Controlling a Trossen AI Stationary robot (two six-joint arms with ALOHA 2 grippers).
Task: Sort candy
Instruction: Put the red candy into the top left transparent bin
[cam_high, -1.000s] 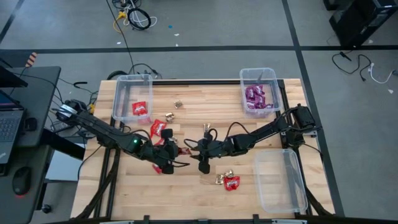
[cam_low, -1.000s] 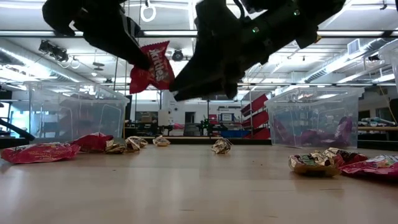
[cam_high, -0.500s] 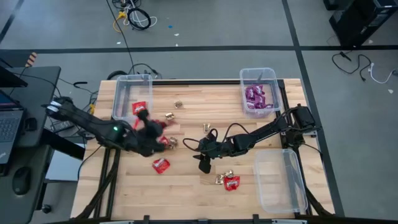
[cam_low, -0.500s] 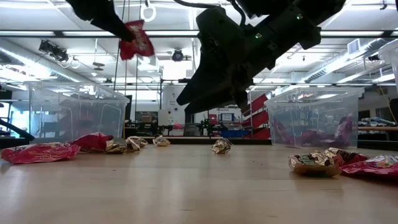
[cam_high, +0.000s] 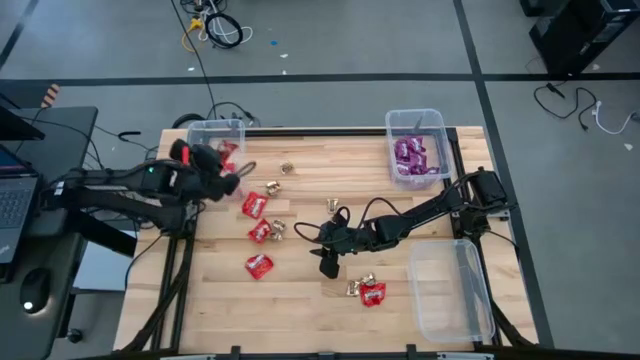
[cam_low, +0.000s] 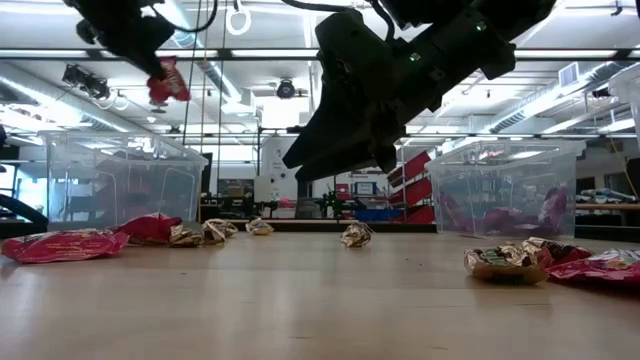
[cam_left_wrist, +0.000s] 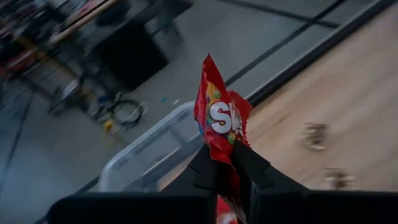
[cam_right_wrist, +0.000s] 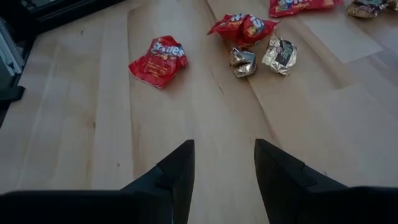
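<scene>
Your left gripper (cam_left_wrist: 227, 165) is clamped on a red Skittles packet (cam_left_wrist: 219, 121), fingers pinching its lower end so the packet stands up between them. In the high view that gripper (cam_high: 222, 170) hangs over the near wall of the clear bin (cam_high: 196, 150) at the table's far left corner, and in the low view the red packet (cam_low: 167, 82) hangs high above the tabletop.

Your right gripper (cam_right_wrist: 222, 165) is spread apart with nothing between its fingers, hovering over bare wood near the table's middle (cam_high: 328, 262).

On the table you have three red packets in a loose line: one (cam_high: 253, 205) nearest the left bin, one (cam_high: 261, 231) beside a gold foil piece (cam_high: 278, 229), and one (cam_high: 258, 266) closer to the front edge. Another red packet (cam_high: 373, 293) lies with a gold piece (cam_high: 355, 287) just beside it, toward the front right. Single gold pieces sit at (cam_high: 287, 168) and (cam_high: 331, 205).

The far right bin (cam_high: 440, 130) holds purple packets (cam_high: 408, 156). A third clear bin (cam_high: 450, 330) sits at the front right corner.
</scene>
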